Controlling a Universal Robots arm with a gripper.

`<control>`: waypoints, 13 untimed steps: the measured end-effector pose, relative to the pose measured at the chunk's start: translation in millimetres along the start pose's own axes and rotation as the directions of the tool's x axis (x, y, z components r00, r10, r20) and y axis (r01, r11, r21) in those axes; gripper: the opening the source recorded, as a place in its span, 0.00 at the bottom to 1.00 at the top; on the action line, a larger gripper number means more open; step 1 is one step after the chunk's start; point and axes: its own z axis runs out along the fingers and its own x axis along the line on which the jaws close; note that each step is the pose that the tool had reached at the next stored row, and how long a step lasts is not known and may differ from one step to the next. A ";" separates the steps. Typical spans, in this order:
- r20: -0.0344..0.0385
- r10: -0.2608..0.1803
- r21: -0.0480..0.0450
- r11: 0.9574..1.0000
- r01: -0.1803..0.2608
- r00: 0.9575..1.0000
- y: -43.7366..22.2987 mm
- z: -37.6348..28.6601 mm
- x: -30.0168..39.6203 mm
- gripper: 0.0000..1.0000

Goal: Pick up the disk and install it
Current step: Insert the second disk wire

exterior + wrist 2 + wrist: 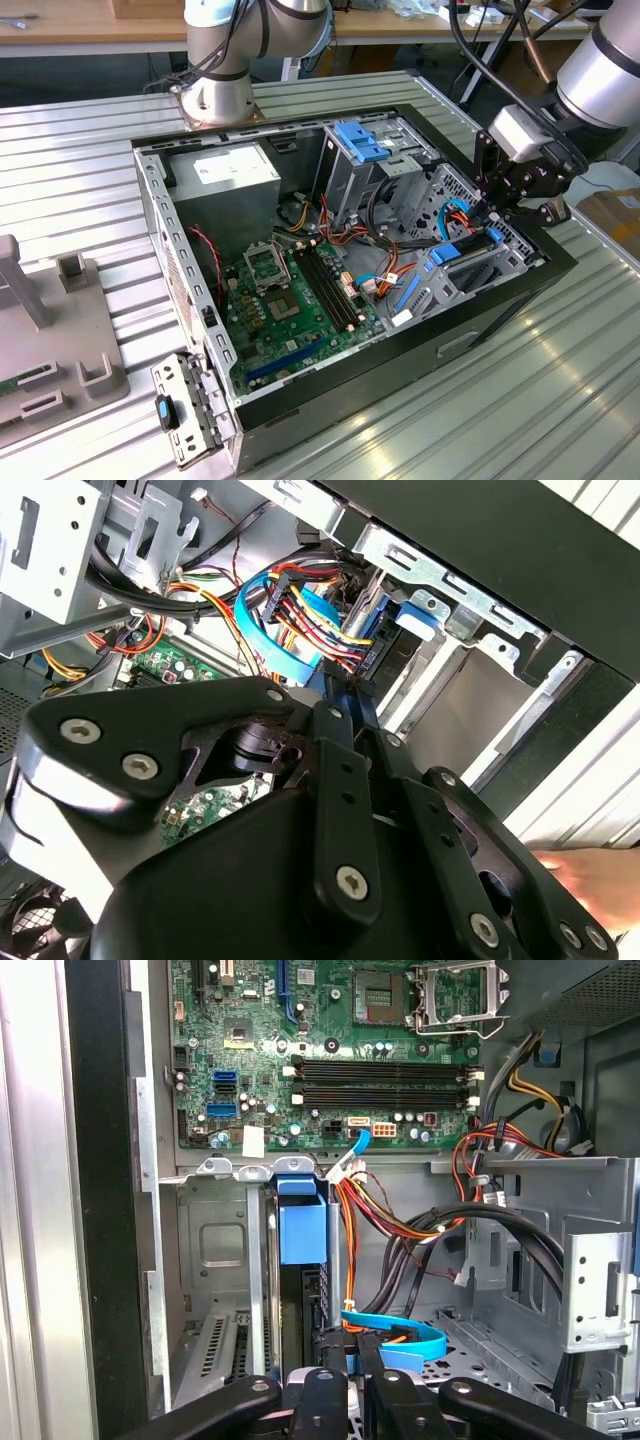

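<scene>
Nearest to you in the first wrist view, your claw (345, 1385) has its two black fingers (318, 1400) drawn close together on the cable plug beside the disk (300, 1290), which stands on edge in the metal drive bay (215, 1250) of the open computer case (100, 1210); its bright blue carrier rail (302, 1225) is toward the motherboard. Just beside the fingers a flat blue data cable (405, 1338) curls across the perforated floor of the case, and a bundle of orange, red and black wires (400, 1225) runs past the disk. Beyond the bay lies the green motherboard (300, 1040) with its dark memory slots (385, 1078) and the open processor socket (455, 995). In the second wrist view the claw's black linkage (340, 810) reaches toward the blue and multicoloured cables (300, 620), and a person's hand (590, 875) shows blurred at the edge, outside the case. In the exterior view the claw (520, 190) hangs over the case's corner at that view's right, above the blue-railed bay (465, 255). Farther off, the grey power-supply box (225, 180) sits in the far corner of the case, the upright cage with its blue bracket (360, 140) stands beside it, and the case rests on a ribbed metal tabletop (520, 400).
</scene>
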 end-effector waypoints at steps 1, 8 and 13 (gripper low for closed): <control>0.000 -0.001 0.000 1.000 0.001 1.000 1.7 -0.2 0.6 0.16; 0.001 -0.009 0.004 1.000 0.009 1.000 4.1 -0.1 12.4 0.16; 0.001 -0.021 0.003 1.000 0.021 1.000 8.5 4.3 13.6 0.16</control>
